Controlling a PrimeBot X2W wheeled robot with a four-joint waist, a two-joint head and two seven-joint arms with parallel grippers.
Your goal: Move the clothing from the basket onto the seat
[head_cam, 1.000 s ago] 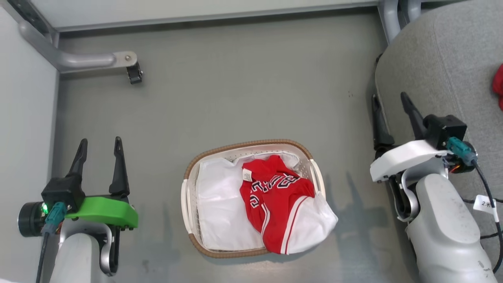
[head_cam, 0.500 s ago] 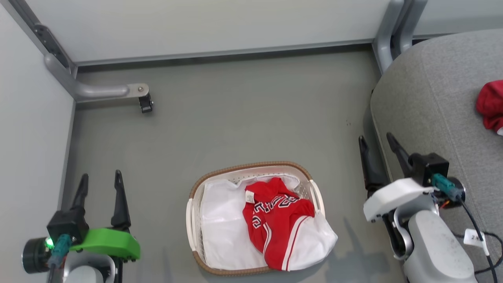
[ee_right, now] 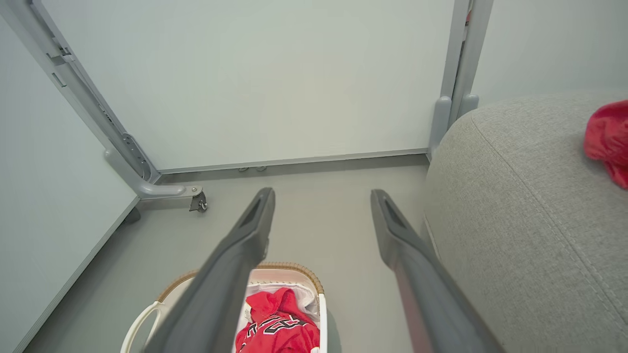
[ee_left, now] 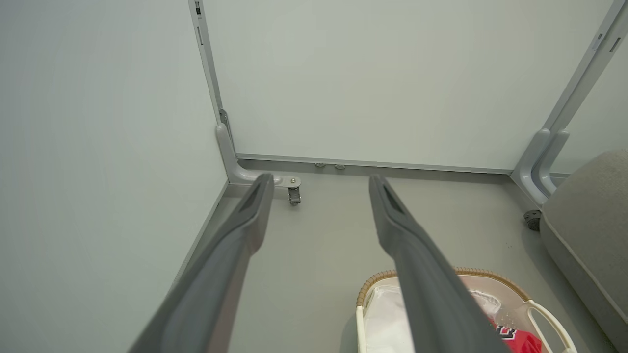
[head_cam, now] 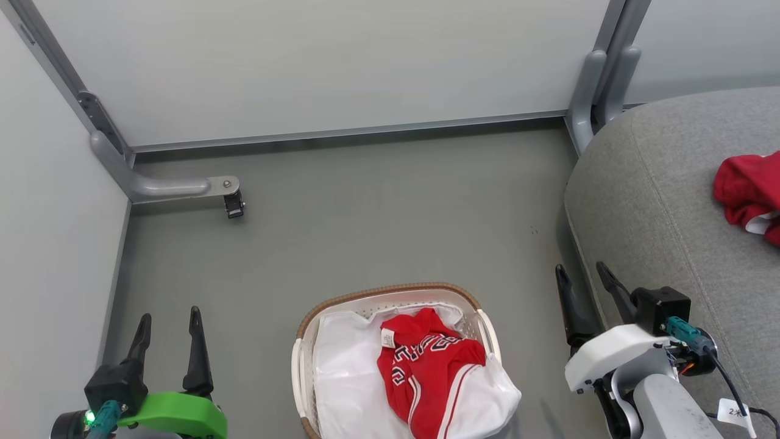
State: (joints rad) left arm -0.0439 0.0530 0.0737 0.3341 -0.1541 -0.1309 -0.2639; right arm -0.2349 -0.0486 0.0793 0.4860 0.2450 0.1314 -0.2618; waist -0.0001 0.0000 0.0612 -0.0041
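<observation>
Left pincer (head_cam: 170, 314) and right pincer (head_cam: 579, 268) gape wide, empty; shorts (head_cam: 746, 186) lie on seat (head_cam: 658, 213), so jersey (head_cam: 426, 372) in basket (head_cam: 390, 288) likely needs grasping next

left tool (head_cam: 170, 313): green bracket (head_cam: 173, 414) | right tool (head_cam: 579, 267): white bracket (head_cam: 606, 353), teal plug (head_cam: 679, 326)

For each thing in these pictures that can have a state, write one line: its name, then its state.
jersey: crumpled, lying in the basket on the white liner.
shorts: bunched, lying on the seat.
basket: upright on the floor, holding the jersey.
white liner: inside the basket, one corner spilling over the rim.
left gripper: open, empty.
right gripper: open, empty, beside the seat.
</observation>
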